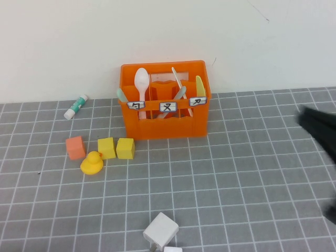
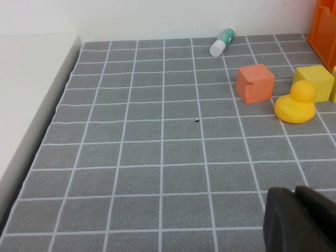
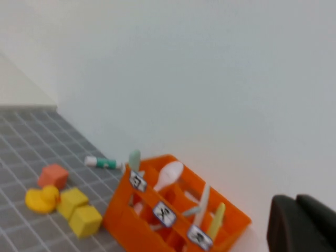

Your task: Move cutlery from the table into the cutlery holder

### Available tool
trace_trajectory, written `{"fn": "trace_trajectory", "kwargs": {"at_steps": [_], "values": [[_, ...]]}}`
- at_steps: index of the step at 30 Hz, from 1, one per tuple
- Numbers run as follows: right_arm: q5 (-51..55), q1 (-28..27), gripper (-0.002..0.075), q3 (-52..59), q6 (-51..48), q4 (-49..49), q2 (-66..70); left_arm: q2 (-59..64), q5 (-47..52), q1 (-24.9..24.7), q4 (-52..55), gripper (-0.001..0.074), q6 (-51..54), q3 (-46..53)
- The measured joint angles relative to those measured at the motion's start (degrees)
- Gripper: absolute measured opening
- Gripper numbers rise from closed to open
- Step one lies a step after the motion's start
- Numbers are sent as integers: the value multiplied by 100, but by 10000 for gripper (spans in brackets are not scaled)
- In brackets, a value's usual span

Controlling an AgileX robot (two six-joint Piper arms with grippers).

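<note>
All five cutlery pieces are standing in the orange cutlery holder (image 1: 164, 122) at the table's (image 1: 236, 199) back edge. The right gripper (image 1: 319, 128) is hovering blurred at right, the left gripper (image 2: 299, 220) low; neither's opening is discernible.

Blurred arm, cropped objects, half-buried cutlery

In the high view the right gripper (image 1: 320, 131) is a dark smear cut by the 3 o'clock edge, its jaws unreadable; the left gripper (image 2: 299, 220) shows only as a dark corner in its wrist view. The white block (image 1: 160, 229) at 6 o'clock is cropped. Inside the cutlery holder (image 1: 165, 123) the lower ends of the cutlery (image 1: 142, 84) are hidden, but the label characters are large enough to read.
</note>
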Motion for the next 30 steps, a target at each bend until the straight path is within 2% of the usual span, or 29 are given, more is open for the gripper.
{"fn": "trace_trajectory", "kwargs": {"at_steps": [5,9,14,18,21,30], "values": [[1553,9,-1,235,0,-195,-1352,0,0,0,0,-1,0,0],[2584,9,-1,499,0,153,-2205,0,0,0,0,-1,14,0],[2812,9,-1,868,0,313,-2903,0,0,0,0,-1,14,0],[2751,-108,-1,1330,-193,848,-3002,0,0,0,0,-1,14,0],[2741,-512,-1,1650,-468,1273,-3010,0,0,0,0,-1,14,0],[2912,-2535,-2,2023,-582,1646,-3451,0,0,0,0,-1,14,0]]}}
